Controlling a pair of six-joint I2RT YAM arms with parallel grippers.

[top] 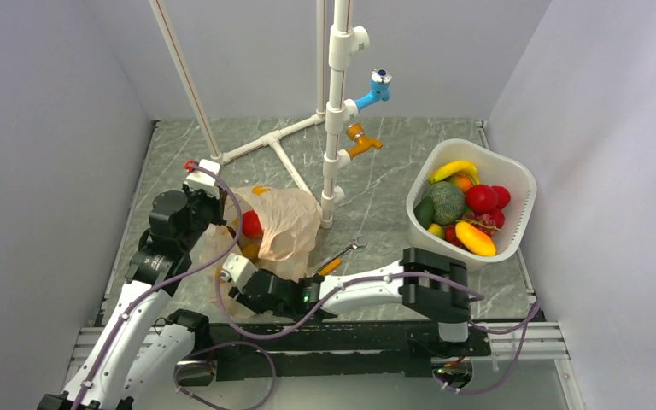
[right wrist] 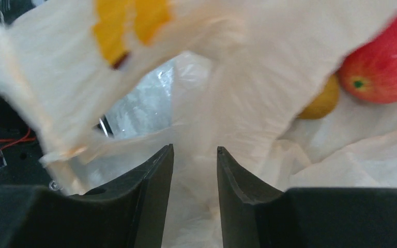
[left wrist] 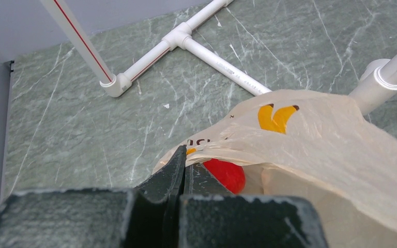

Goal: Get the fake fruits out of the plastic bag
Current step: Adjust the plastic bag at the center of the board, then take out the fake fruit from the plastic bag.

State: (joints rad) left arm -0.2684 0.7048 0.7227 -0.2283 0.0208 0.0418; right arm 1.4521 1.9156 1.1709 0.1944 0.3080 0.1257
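Pinching looks to be the left hand's (left wrist: 182,156) job. Its fingers are pressed together, and the rim of the thin, crinkly, translucent peach-orange plastic bag (left wrist: 315,139) meets their tips and lifts away from there, so I judge the film is caught between them. The bag lies on the green marbled worktop (left wrist: 82,119), spreading ahead and to the right of that hand, with its far end against a white plastic pipe post (left wrist: 387,77). Just beyond the left fingertips, under the raised film, sits a glossy red round plastic fruit (left wrist: 226,174).

The right hand (right wrist: 195,151) is at the bag's mouth with its fingers a narrow gap apart. Pale film fills the view between and past them, and I cannot tell whether any of it is gripped. Ahead and to its right lies the red fruit, with a smaller yellow-brown round plastic fruit (right wrist: 323,101) just beside it on the left. Both are inside the bag.

The bag will likely handle as light, limp and slippery. It drapes over its own opening and would drag along with anything pulled, so it wants holding at the rim or a loop handle. The fruits look hard, smooth and light, apt to roll or squirt from a grip. Taking the red one across its widest middle, clear of film, seems safest.
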